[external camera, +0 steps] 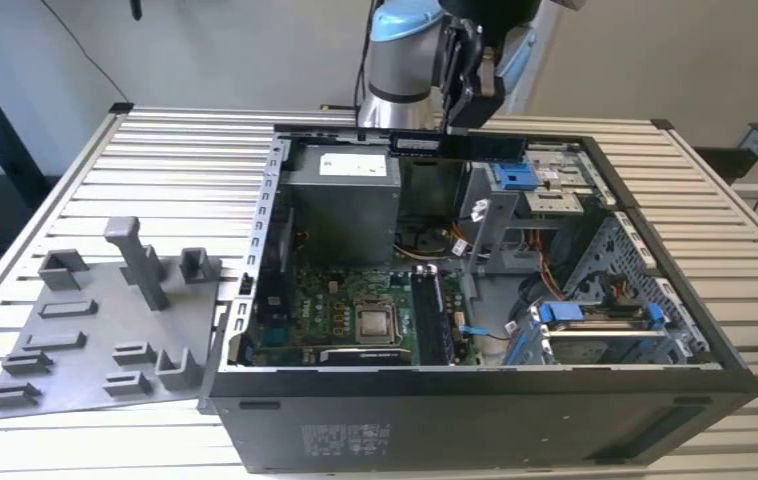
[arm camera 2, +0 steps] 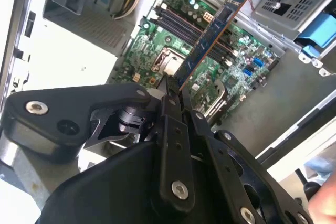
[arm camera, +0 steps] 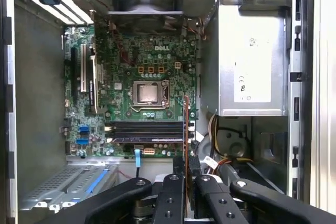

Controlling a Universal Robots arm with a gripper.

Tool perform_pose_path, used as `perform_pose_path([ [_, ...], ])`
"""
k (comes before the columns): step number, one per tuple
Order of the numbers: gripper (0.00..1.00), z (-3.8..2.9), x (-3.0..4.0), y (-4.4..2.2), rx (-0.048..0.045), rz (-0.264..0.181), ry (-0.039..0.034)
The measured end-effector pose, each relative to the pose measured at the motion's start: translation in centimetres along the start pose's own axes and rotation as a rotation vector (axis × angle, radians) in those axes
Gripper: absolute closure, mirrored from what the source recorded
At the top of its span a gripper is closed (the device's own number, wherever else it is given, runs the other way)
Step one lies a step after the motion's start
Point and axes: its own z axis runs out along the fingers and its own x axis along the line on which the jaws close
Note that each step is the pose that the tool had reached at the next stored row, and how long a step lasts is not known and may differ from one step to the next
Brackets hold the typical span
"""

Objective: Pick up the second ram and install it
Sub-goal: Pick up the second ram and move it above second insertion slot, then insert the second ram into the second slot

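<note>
My gripper is shut on the second ram, a slim dark stick held level above the back of the open computer case. In the second wrist view the ram sticks out from between the fingertips, its far end over the green motherboard. In the first wrist view the ram shows edge-on, hanging above one end of the long dark memory slots, well clear of them. The gripper clamps its middle.
The silver processor sits mid-board, beside the memory slots. A grey power supply box and blue-handled drive cages crowd the case. On the exterior view's left, a grey fixture plate with upright blocks lies on the slatted table.
</note>
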Motion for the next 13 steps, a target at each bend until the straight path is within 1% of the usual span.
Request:
perform_pose_path([
  [3,0.85,0.0,0.0,-0.1,0.0,-0.002,0.0],
  [13,0.85,-0.01,-0.01,-0.12,0.0,-0.005,0.0003],
])
